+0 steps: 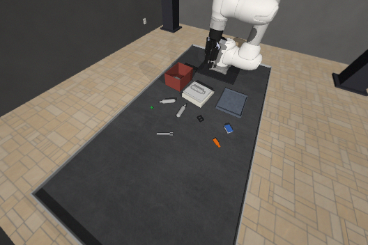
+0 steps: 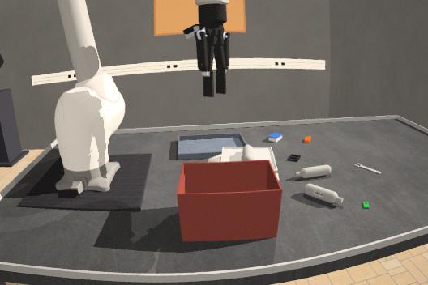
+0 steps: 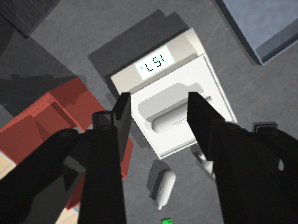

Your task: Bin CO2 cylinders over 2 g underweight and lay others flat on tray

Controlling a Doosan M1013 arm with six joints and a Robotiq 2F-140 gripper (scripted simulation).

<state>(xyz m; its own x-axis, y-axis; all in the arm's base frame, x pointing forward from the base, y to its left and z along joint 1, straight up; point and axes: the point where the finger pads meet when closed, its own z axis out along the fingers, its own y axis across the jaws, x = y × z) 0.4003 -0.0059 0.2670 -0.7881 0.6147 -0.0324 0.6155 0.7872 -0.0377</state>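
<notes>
A white CO2 cylinder [image 1: 197, 90] lies on the white scale [image 1: 198, 95]. It also shows in the wrist view [image 3: 172, 120], under the scale's lit display [image 3: 155, 63]. My gripper [image 2: 215, 87] hangs high above the scale and the red scrap bin [image 2: 228, 199]; its fingers stand apart with nothing between them. Two more cylinders [image 1: 167, 101] [image 1: 180, 110] lie on the table left of the scale, also seen in the exterior view [image 2: 314, 172] [image 2: 323, 193]. The blue-grey tray [image 1: 231, 102] sits right of the scale with no cylinder in it.
The robot base [image 2: 87, 126] stands behind the bin. Small items lie on the table: a green piece [image 1: 152, 107], a grey metal tool [image 1: 164, 133], a black part [image 1: 200, 118], a blue block [image 1: 228, 128] and an orange piece [image 1: 217, 142].
</notes>
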